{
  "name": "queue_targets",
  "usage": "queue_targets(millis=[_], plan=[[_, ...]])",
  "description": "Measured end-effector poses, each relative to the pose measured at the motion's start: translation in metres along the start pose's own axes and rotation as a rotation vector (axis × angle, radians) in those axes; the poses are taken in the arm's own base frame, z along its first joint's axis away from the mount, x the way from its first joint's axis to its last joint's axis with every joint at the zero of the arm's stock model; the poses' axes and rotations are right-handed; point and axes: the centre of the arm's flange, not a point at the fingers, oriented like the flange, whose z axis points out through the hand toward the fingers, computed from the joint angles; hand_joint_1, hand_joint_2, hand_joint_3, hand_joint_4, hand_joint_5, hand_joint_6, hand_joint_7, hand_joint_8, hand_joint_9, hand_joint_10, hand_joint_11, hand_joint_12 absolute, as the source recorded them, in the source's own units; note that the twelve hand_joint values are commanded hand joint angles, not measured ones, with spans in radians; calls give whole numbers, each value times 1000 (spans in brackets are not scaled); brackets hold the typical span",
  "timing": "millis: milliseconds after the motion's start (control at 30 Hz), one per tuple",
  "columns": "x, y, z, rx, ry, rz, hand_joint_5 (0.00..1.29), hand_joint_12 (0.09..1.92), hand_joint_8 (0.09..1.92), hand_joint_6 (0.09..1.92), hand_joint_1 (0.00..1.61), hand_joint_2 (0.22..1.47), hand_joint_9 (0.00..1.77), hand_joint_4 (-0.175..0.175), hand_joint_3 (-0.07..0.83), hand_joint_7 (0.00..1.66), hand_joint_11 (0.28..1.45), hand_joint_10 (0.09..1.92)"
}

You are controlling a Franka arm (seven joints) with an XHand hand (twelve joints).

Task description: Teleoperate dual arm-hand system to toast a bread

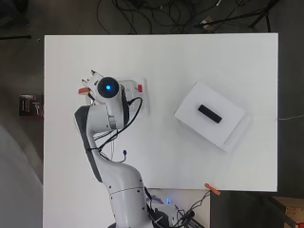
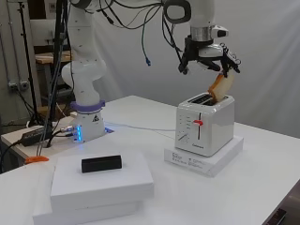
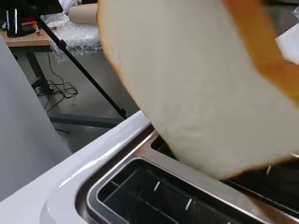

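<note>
A slice of bread [image 2: 221,86] with a brown crust hangs tilted above the white toaster [image 2: 205,124], its lower edge dipping into the far slot. The hand [image 2: 209,56] is above the toaster, its fingers curled round the top of the slice. In the wrist view the bread [image 3: 201,84] fills most of the picture, over the toaster's slots [image 3: 154,196]; the nearer slot is empty. From overhead the arm covers most of the toaster [image 1: 137,92], and only a sliver of the bread [image 1: 84,90] shows. The toaster's red lever [image 2: 198,123] is up.
The toaster stands on a flat white box [image 2: 206,157]. A second white box [image 2: 101,180] with a black block [image 2: 101,163] on it lies at the table's other side. An orange clamp [image 1: 212,190] sits on the table's near edge.
</note>
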Motion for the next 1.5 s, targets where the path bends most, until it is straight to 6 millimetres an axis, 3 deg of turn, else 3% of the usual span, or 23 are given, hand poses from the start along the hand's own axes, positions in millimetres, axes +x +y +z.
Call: queue_targets(millis=[33,100,233,300,333,367,500,533,633,767,900,967,1067,1300,1500], plan=[[-1,0,-1,-1,-9,3,498,87,202,318,269,1006,842,-30,-9,689,546,87],[-2,0,-4,14,-21,22,463,87,87,87,63,983,670,-1,5,576,470,87],[-5,1,-4,108,-59,109,412,87,87,87,2,991,548,-3,11,472,427,87],[-14,3,1,140,-66,155,214,87,87,87,10,998,370,-29,9,277,386,87],[-22,5,2,139,-63,183,174,87,87,87,7,1006,312,-33,10,227,368,87],[-30,8,3,128,-57,217,229,87,87,87,3,1023,304,-25,8,239,359,87],[-40,7,-12,53,-28,322,389,87,87,87,0,1071,338,1,6,299,359,87],[-37,5,-15,41,-24,331,388,87,87,87,5,1068,337,3,3,299,359,87],[-31,3,-7,59,-1,385,227,87,87,87,75,1004,333,-16,-13,262,361,87],[-31,17,3,151,4,352,263,87,87,87,79,961,364,-5,-9,270,395,87],[-24,29,-8,167,-13,220,256,87,87,87,24,917,463,-5,-7,334,456,87],[-18,31,2,193,-42,219,291,87,87,87,6,944,608,-5,0,421,551,87],[-12,34,13,204,-85,307,333,87,87,87,0,957,688,8,-1,486,610,87],[-12,60,35,218,-206,486,329,87,87,87,0,949,688,28,-3,455,621,87],[-6,68,38,281,-299,375,411,87,87,87,0,879,738,59,-18,543,594,87]])
